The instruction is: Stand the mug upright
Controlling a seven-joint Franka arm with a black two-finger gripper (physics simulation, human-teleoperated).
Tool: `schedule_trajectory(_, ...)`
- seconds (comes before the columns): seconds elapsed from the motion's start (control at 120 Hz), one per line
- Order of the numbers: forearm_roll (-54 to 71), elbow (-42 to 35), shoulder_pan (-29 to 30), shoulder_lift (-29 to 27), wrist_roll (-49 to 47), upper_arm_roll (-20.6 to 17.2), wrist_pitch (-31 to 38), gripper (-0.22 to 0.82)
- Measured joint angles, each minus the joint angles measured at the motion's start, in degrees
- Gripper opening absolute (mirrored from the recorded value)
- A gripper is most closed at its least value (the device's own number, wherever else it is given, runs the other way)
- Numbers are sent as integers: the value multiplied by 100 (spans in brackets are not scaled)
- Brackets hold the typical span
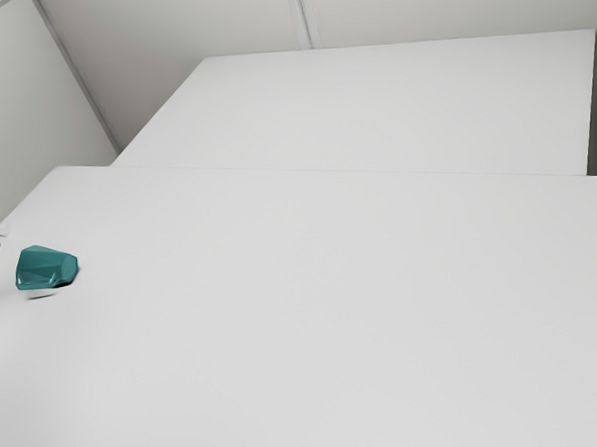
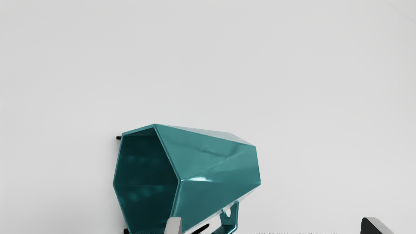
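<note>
Teal and faceted, the mug lies on its side on the pale surface in the exterior view, near the view's left edge, its narrower base seemingly toward the exterior view's right. The tool hangs just beside it, higher up and apart from it.

In the wrist view the tool is open, its two fingers wide apart with nothing gripped. The mug's mouth gapes sideways, and one fingertip overlaps its rim; whether they touch, I can't tell. The handle sits low on the mug's side. Coming straight down here could catch that rim and shove or roll the mug. Even a good grip might slip along the tapering walls, and the handle could snag while the mug is turned.
</note>
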Motion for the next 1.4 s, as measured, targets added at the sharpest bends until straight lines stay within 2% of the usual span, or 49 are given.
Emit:
schedule_trajectory(0.483,-292,10,168,437,219,-158,177,60)
schedule_trajectory(0.867,-949,-42,276,720,293,-212,7,60)
schedule_trajectory(0.992,-1076,-73,277,758,293,-231,-42,46)
schedule_trajectory(1.225,-1213,-113,277,808,250,-254,-119,4)
schedule_trajectory(1.4,-1299,-114,259,742,216,-259,-156,-10)
